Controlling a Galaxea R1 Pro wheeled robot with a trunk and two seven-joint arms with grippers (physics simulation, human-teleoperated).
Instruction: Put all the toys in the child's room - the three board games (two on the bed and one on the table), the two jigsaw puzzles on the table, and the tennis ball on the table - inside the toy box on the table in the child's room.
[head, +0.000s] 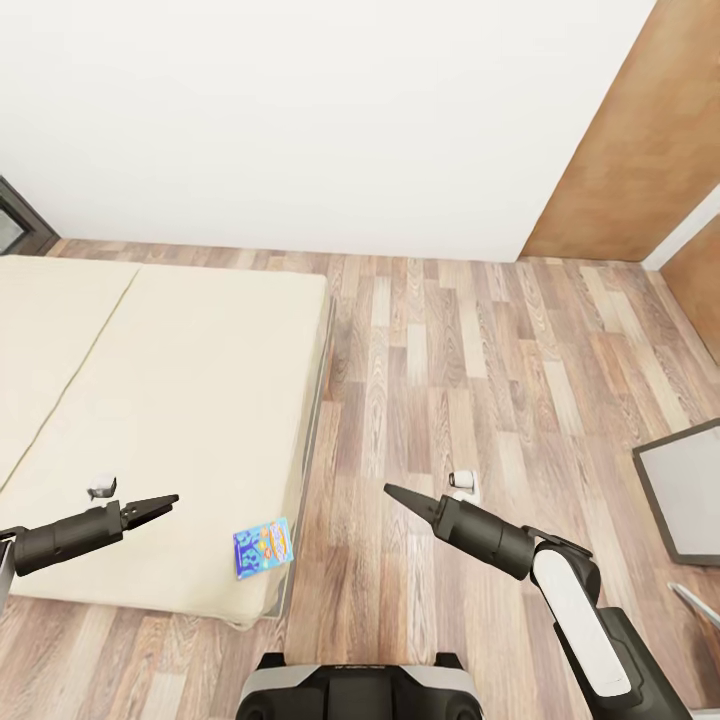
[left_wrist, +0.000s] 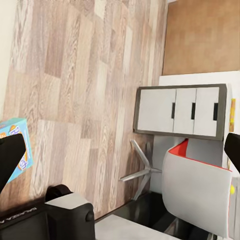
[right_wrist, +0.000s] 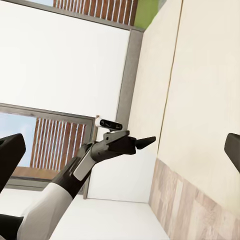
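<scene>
A small blue board game (head: 262, 547) with orange-yellow print lies flat on the beige bed (head: 180, 400), close to its near right corner. It also shows past one finger (left_wrist: 10, 157) in the left wrist view, as the blue box (left_wrist: 16, 142). My left gripper (head: 165, 503) hovers over the mattress, a little left of that box and apart from it, open and empty. My right gripper (head: 395, 492) hangs over the plank floor to the right of the bed, open, holding nothing. The toy box and jigsaw puzzles can't be made out; the tennis ball shows at the right edge of the left wrist view.
A dark grey cabinet (head: 690, 495) stands at the right edge of the floor; the left wrist view shows its white doors (left_wrist: 180, 111) beside a pale desk top (left_wrist: 200, 80). A grey chair with red trim (left_wrist: 200, 190) stands near it. Wood floor (head: 470, 370) lies open between bed and cabinet.
</scene>
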